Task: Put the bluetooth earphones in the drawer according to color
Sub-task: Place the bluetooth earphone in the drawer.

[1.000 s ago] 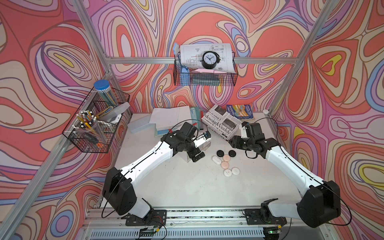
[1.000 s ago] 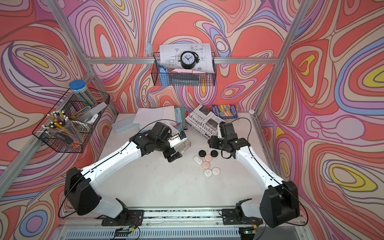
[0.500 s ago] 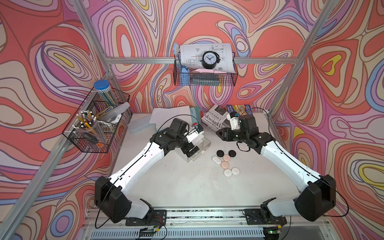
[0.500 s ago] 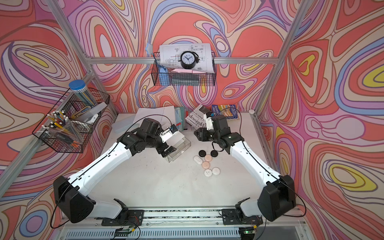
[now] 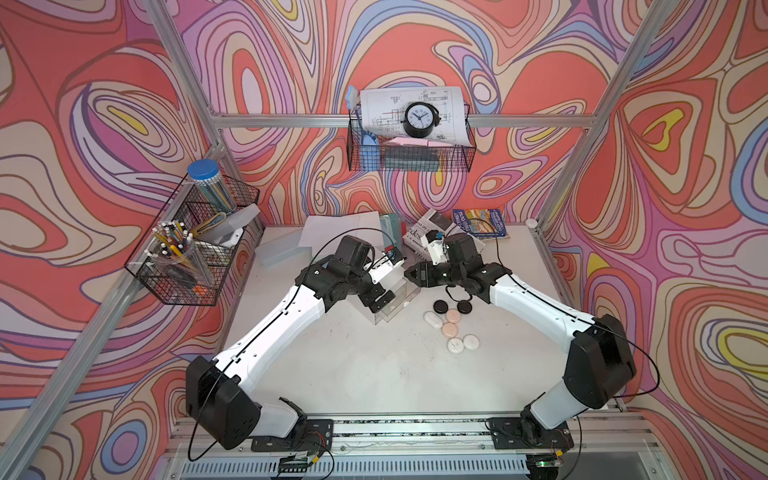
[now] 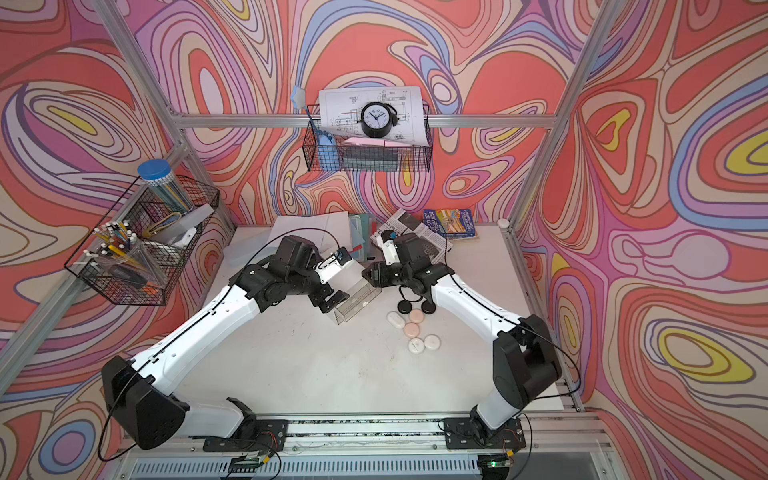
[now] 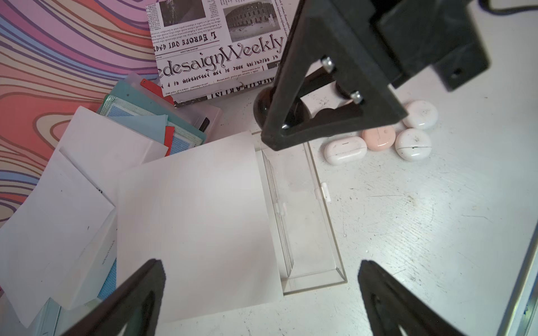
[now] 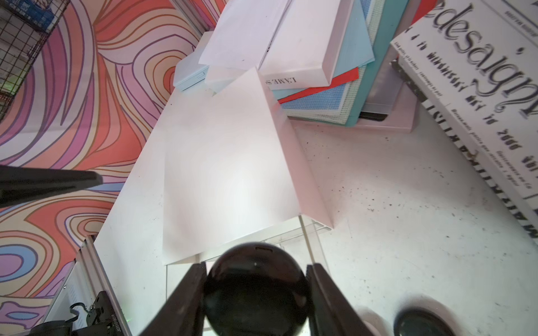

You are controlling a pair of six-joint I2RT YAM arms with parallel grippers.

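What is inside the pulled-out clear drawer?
The drawer looks empty where exposed. One end is covered by the right gripper holding a black case; the rest is hidden in the white box.

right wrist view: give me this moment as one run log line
right tool: shut on black case | where: over open clear drawer | left tool: open near drawer | loose cases: seven on table
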